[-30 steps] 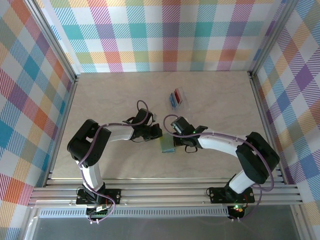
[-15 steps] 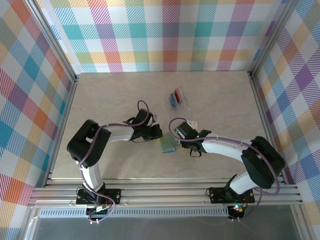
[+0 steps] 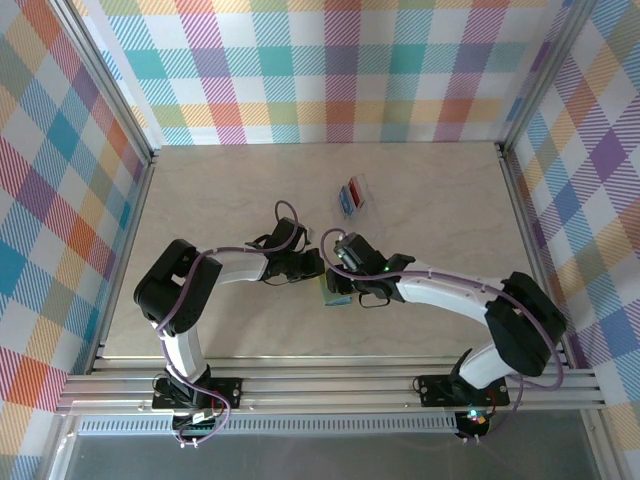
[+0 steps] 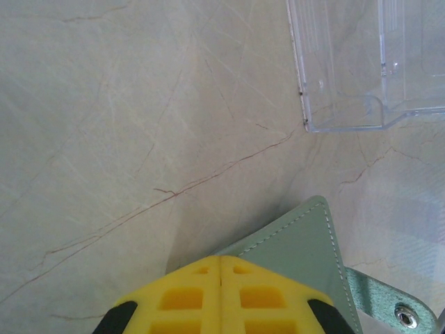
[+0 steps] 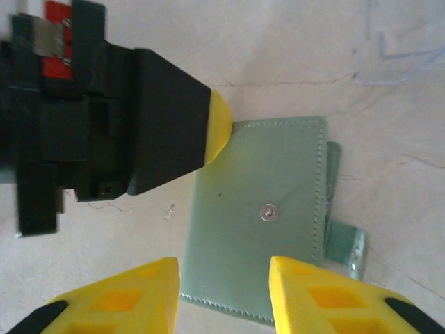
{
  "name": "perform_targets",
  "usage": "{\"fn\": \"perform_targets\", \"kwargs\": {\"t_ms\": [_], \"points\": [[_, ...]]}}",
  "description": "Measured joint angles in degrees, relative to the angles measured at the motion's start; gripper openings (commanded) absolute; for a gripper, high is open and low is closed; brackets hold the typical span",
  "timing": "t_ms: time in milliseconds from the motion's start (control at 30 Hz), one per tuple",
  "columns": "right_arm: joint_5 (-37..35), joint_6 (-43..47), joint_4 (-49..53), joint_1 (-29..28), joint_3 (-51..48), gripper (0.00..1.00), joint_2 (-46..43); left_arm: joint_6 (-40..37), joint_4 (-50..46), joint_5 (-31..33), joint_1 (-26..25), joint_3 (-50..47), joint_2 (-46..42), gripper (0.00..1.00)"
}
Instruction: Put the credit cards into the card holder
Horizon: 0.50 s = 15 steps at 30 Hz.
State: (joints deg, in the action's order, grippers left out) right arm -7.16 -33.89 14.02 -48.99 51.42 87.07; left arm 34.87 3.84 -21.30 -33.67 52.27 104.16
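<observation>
Near the middle of the top view, the grey-green card holder point(image 3: 336, 291) lies unfastened and flat on the pale table point(image 3: 220, 200), with the left gripper point(image 3: 312, 268) at its left edge and the right gripper point(image 3: 338, 281) over it. Seen from the right wrist, the left gripper's yellow tips are pressed together and touch the holder's upper left corner, while the right gripper's jaws stand apart at the holder's lower edge, gripping nothing. Above centre, well apart, red and blue credit cards point(image 3: 349, 196) sit in a clear tray point(image 3: 364, 190).
</observation>
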Motion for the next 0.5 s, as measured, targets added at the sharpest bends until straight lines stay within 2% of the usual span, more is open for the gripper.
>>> {"fn": "perform_targets", "kwargs": {"t_ms": [233, 500], "points": [[3.8, -1.6, -3.3, 5.5, -3.3, 0.47, 3.1, 0.0, 0.5, 0.4, -0.1, -0.4, -0.1, 0.01], [8.1, -2.1, -5.8, 5.7, -5.2, 0.45, 4.1, 0.0, 1.4, 0.4, -0.1, -0.9, -0.2, 0.00]]}}
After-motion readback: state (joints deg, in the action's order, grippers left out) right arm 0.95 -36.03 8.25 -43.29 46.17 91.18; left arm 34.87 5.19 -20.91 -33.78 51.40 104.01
